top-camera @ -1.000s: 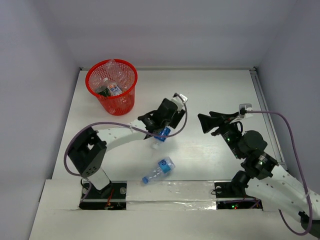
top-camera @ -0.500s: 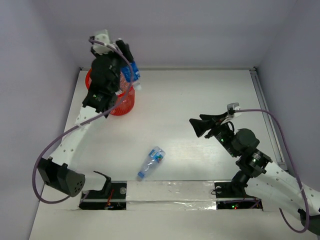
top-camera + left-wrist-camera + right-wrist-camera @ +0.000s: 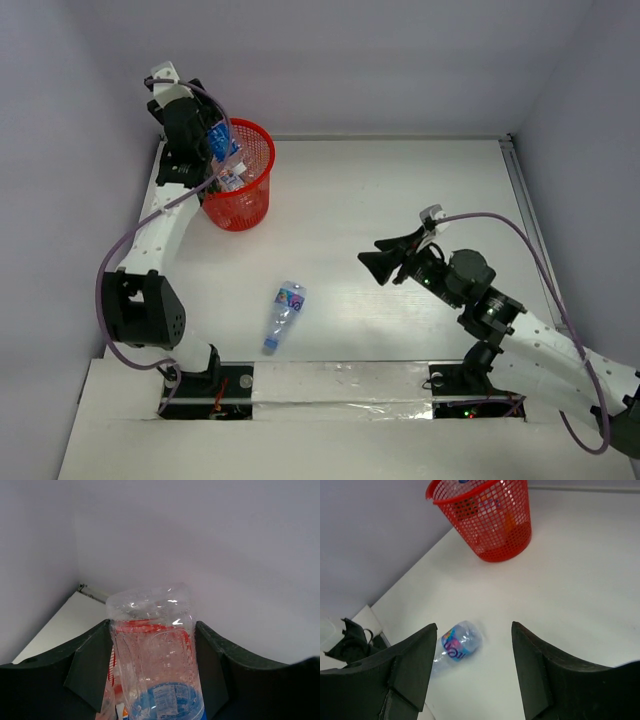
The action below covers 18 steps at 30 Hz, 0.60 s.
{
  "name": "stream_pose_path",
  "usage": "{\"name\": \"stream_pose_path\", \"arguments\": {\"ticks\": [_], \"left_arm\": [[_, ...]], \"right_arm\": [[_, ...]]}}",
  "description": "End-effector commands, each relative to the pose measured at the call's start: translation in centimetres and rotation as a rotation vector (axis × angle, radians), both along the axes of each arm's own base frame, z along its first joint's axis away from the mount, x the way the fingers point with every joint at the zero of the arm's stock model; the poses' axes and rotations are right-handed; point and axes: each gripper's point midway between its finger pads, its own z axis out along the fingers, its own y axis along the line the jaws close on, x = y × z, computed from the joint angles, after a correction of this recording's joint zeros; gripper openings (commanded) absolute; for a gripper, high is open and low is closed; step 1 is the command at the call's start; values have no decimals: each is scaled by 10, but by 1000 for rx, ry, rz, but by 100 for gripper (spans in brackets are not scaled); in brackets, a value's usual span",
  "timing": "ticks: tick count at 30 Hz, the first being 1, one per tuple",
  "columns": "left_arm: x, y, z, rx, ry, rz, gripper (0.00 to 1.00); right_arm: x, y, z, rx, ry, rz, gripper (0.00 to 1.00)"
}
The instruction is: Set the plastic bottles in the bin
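My left gripper [image 3: 210, 143] is shut on a clear plastic bottle with a blue label [image 3: 224, 140] and holds it over the left rim of the red mesh bin [image 3: 250, 205]. In the left wrist view the bottle [image 3: 155, 650] stands upright between my dark fingers [image 3: 90, 665], with the red rim showing through it. A second clear bottle with a blue label [image 3: 283, 312] lies on the table, and it also shows in the right wrist view [image 3: 457, 642]. My right gripper [image 3: 375, 263] is open and empty, to the right of that bottle and pointing at it.
The bin [image 3: 485, 515] holds other bottles [image 3: 230, 181], one of them orange [image 3: 509, 526]. White walls stand close behind and to the left of the bin. The left arm [image 3: 160, 235] stretches along the table's left side.
My left gripper has shifted left with its bottle, from the bin's right rim to its left rim. The loose bottle has rolled a little left. My right gripper has moved left toward it.
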Motion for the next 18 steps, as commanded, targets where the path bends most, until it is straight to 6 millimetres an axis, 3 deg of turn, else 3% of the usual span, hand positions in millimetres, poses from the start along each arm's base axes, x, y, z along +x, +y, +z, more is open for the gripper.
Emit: {"name": "stream_pose_path", "arguments": {"ticks": [1,6,8,12,13,14,16,18], "left_arm": [[4,5,6,-11,-63,20,31],[14,12,-31,10,-3,48,38],[18,13,-44,14,25,56,41],[19,12,-61,21,58,49,61],[18,12,-61,19,56,48,79],[16,12,-58,17,49,48,84],[13,11,-59,17,51,40,92],[7,10,-50,10,35,28,95]], "right_arm": [[-11,19,8,0,-41,99,67],[-18,51,-15,-65,26,177,69],[-21,61,-21,-74,57,193,75],[-29,90,-46,-119,153,206,95],[-29,99,-64,-145,205,199,96],[-29,106,-65,-143,221,198,98],[-33,122,-80,-142,275,191,99],[-34,137,-78,-114,296,194,100]]}}
